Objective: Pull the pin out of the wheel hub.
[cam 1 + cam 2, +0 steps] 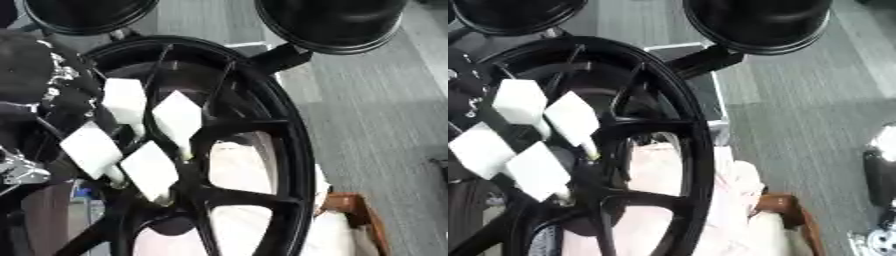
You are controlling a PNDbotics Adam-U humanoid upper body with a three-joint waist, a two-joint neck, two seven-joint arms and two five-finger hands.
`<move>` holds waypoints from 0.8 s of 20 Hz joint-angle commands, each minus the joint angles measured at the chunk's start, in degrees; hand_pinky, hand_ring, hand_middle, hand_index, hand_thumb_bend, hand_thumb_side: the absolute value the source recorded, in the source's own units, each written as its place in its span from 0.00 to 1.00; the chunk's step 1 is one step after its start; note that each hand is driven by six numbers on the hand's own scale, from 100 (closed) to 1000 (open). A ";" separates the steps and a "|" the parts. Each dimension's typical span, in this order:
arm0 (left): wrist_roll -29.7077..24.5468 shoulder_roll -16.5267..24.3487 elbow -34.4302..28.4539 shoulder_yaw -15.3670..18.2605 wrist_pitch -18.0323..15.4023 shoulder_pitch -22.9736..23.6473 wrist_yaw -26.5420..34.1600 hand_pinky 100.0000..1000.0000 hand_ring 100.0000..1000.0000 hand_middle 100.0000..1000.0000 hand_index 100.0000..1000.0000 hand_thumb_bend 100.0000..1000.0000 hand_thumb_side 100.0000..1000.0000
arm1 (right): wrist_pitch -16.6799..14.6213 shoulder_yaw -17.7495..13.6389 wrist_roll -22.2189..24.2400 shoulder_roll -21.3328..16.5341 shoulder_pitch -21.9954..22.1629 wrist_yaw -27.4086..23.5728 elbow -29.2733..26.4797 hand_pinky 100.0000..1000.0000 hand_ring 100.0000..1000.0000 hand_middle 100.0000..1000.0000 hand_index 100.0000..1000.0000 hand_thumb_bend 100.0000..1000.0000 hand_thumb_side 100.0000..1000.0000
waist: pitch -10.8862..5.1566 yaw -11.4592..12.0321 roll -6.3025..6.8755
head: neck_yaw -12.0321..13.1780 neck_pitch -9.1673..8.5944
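big black wheel hub fills most of the view, standing on edge, rim arcing top-centre down to bottom-right, spokes fanning out from a centre near the lower left. floor is grey, striped, to the right of it. two round black things, prob more rims, hang over the top edge. brown wooden bit just beside the rim at lower right, pale cloth-like stuff showing thru the spoke gaps.

left hand comes in from the left edge, black arm w/ silver joints behind it; fingers are black. big white blocks on stems, four showing, stand spread over the spokes near the hub centre. fingers reach toward the centre, tips close by the white blocks; can't tell if they close on anything. right hand: only a dark shape w/ pale top at the right edge of the right eye view, state can't tell.

pin: the white blocks are the pin heads, in plain view round the hub centre.

step, my read: reaching in / getting a hold on the pin, not pulled yet. next needs fingers closed on the pin, then a straight pull along its axis, away from the hub, w/o snagging the spokes.
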 commanded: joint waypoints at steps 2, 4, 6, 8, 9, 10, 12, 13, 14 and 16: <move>-14.04 1.08 -0.47 -0.21 -13.48 -0.26 -1.20 0.73 0.63 0.53 0.76 0.26 0.36 | 0.09 -0.43 -0.08 -0.37 -0.20 -0.21 -0.70 0.79 0.73 0.59 0.77 0.00 0.26 | -1.04 -0.12 -0.10 | 0.35 -0.09; -14.04 0.88 -0.02 -0.94 -13.33 -0.14 -1.90 0.73 0.63 0.53 0.76 0.24 0.40 | 0.11 -0.44 -0.08 -0.30 -0.26 -0.29 -0.70 0.79 0.73 0.59 0.77 0.00 0.26 | -0.99 -0.23 -0.11 | 0.43 -0.15; -14.04 0.56 0.58 -1.65 -13.49 -0.19 -2.53 0.73 0.63 0.53 0.75 0.23 0.42 | 0.10 -0.49 -0.08 -0.25 -0.31 -0.35 -0.70 0.79 0.73 0.59 0.77 0.00 0.26 | -0.96 -0.31 -0.11 | 0.49 -0.12; -14.04 0.21 1.21 -2.20 -13.74 -0.37 -3.02 0.73 0.62 0.53 0.74 0.21 0.43 | 0.08 -0.53 -0.08 -0.24 -0.33 -0.38 -0.70 0.79 0.73 0.59 0.77 0.00 0.26 | -0.94 -0.35 -0.12 | 0.51 -0.14; -14.04 0.02 1.55 -2.50 -13.87 -0.46 -3.23 0.72 0.62 0.52 0.74 0.20 0.44 | 0.08 -0.54 -0.08 -0.24 -0.34 -0.40 -0.70 0.79 0.73 0.59 0.77 0.00 0.26 | -0.93 -0.36 -0.13 | 0.50 -0.17; -14.04 -0.15 1.92 -2.79 -13.98 -0.54 -3.47 0.72 0.61 0.51 0.73 0.20 0.44 | 0.09 -0.55 -0.08 -0.23 -0.36 -0.42 -0.70 0.79 0.73 0.59 0.77 0.00 0.26 | -0.92 -0.38 -0.14 | 0.49 -0.22; -14.04 -0.44 2.58 -3.24 -14.18 -0.63 -3.91 0.71 0.59 0.49 0.72 0.19 0.42 | 0.11 -0.56 -0.08 -0.19 -0.36 -0.46 -0.70 0.79 0.73 0.59 0.77 0.00 0.26 | -0.92 -0.41 -0.15 | 0.46 -0.24; -14.04 -0.57 2.84 -3.38 -14.25 -0.66 -4.05 0.71 0.58 0.47 0.71 0.18 0.40 | 0.11 -0.59 -0.08 -0.16 -0.36 -0.48 -0.70 0.79 0.73 0.59 0.77 0.00 0.26 | -0.92 -0.42 -0.16 | 0.45 -0.23; -14.04 -0.71 3.04 -3.46 -14.23 -0.71 -4.04 0.70 0.57 0.46 0.69 0.17 0.36 | 0.11 -0.62 -0.08 -0.13 -0.36 -0.49 -0.70 0.79 0.73 0.59 0.77 0.00 0.26 | -0.92 -0.43 -0.17 | 0.43 -0.21; -14.04 -0.98 3.32 -3.53 -13.95 -0.87 -3.65 0.68 0.55 0.42 0.64 0.13 0.28 | 0.12 -0.66 -0.08 -0.07 -0.35 -0.53 -0.70 0.79 0.73 0.59 0.77 0.00 0.26 | -0.94 -0.42 -0.19 | 0.42 -0.18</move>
